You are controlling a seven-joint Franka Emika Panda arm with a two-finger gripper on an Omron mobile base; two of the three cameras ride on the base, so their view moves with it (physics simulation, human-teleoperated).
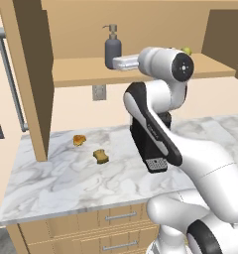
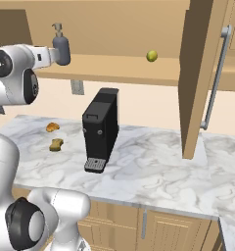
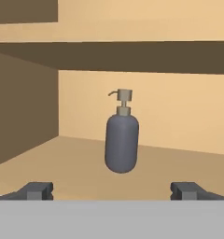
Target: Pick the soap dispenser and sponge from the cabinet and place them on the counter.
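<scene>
Marble counter (image 1: 51, 183) already has the sponge (image 1: 100, 156); soap dispenser (image 3: 122, 142) waits in the cabinet (image 1: 29, 74), my gripper (image 3: 113, 190) fingers wide.

This is a rendered home kitchen. A white-and-grey veined marble counter (image 1: 56, 181) tops light-wood drawers with grey handles (image 1: 120, 216), under an open light-wood wall cabinet with long bar handles (image 2: 200, 73). A black coffee machine (image 2: 101, 129) stands on the marble.
</scene>
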